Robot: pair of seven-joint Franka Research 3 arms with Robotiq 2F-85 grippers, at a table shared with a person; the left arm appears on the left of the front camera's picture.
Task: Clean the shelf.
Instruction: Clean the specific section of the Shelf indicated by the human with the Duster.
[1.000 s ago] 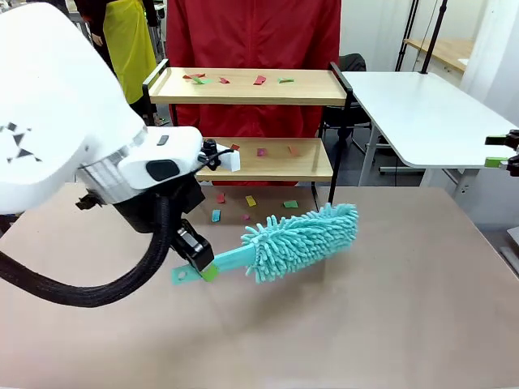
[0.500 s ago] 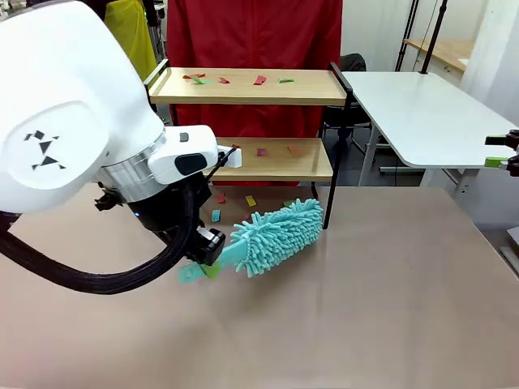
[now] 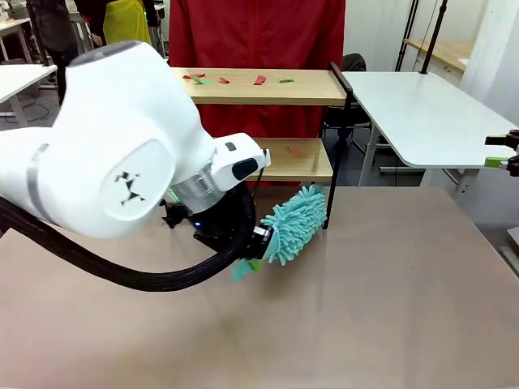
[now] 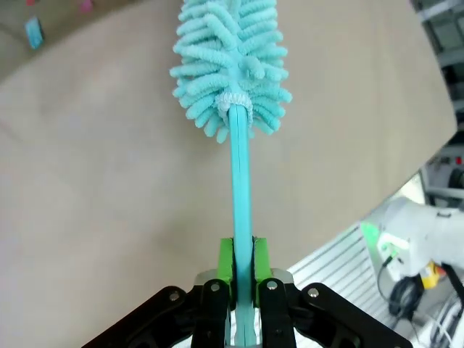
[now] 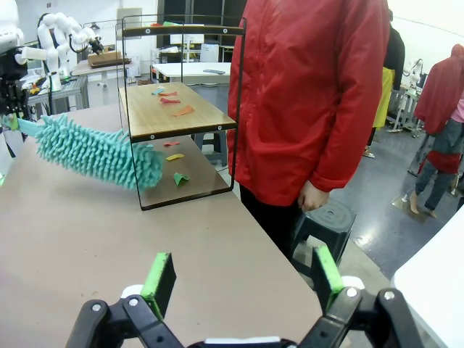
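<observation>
The left claw (image 4: 243,264) is shut on the thin handle of a teal duster (image 3: 293,225). Its green pads (image 4: 226,259) press the handle from both sides, close to its end. In the left wrist view the handle runs straight up from the pads to the fluffy head, which hangs over the tan surface (image 3: 365,284).

From the front, the big white left arm (image 3: 122,162) reaches across the middle and hides much of the shelf (image 3: 308,87). The shelf stands at the far side of the surface, right in front of a person in a red coat (image 3: 259,32). The duster head sits low, just beside the shelf's black front right leg. In the right wrist view the tip of the head meets the black end frame below the lower board.

Small coloured paper scraps (image 3: 259,79) lie on the top board, and one orange scrap (image 3: 294,150) shows on the lower board. More scraps (image 5: 177,167) lie under the lower board.

The right claw (image 5: 243,279) is spread wide and holds nothing. It is over the surface near the edge where the person stands, well apart from the shelf. A white table (image 3: 413,105) stands to the right of the shelf.
</observation>
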